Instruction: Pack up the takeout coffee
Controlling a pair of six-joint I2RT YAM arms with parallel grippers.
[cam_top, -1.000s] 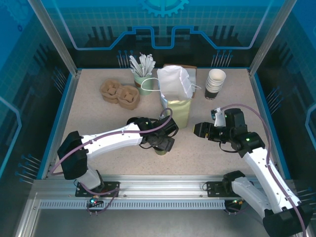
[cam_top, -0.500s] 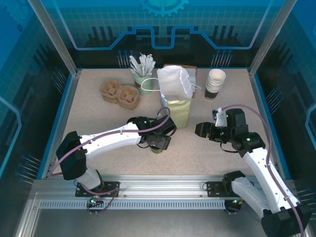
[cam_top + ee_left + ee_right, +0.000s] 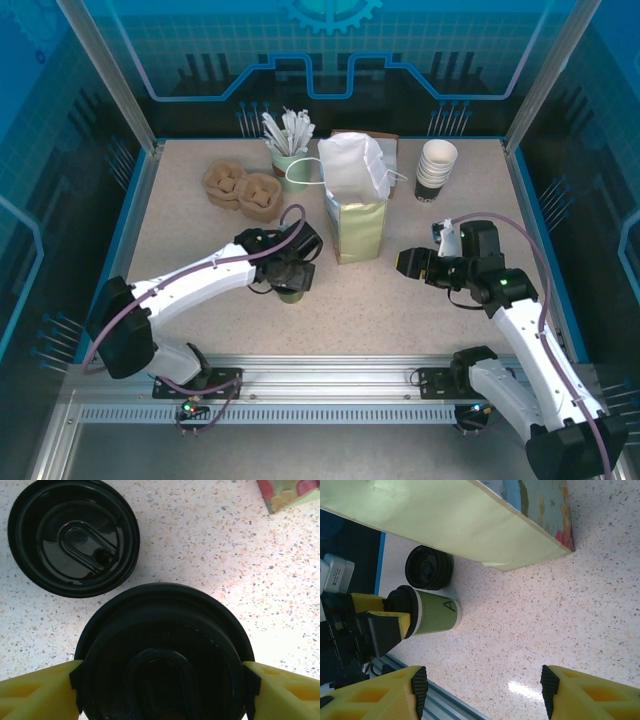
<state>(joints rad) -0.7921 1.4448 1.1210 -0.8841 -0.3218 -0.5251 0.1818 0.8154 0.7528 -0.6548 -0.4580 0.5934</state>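
Note:
The takeout coffee [image 3: 291, 296], a small olive-green cup with a black lid [image 3: 162, 625], stands left of the tall green paper bag [image 3: 356, 222]. My left gripper [image 3: 289, 278] comes down from above and is shut on the lid's rim, with a yellow finger [image 3: 37, 692] pressed to each side. In the right wrist view the cup [image 3: 434, 614] shows a letter A on its side, and the bag's wall [image 3: 450, 520] lies just beyond it. Right of the bag, my right gripper [image 3: 402, 263] is open and holds nothing, its jaws over bare table [image 3: 482, 680].
A loose stack of black lids [image 3: 74, 537] lies on the table close to the held cup. Along the back stand brown cup carriers [image 3: 243, 188], a green cup of white stirrers [image 3: 290, 150] and a stack of lidless cups [image 3: 436, 168].
My left gripper has carried the cup to the left, away from the bag's front corner. The right arm has stayed where it was.

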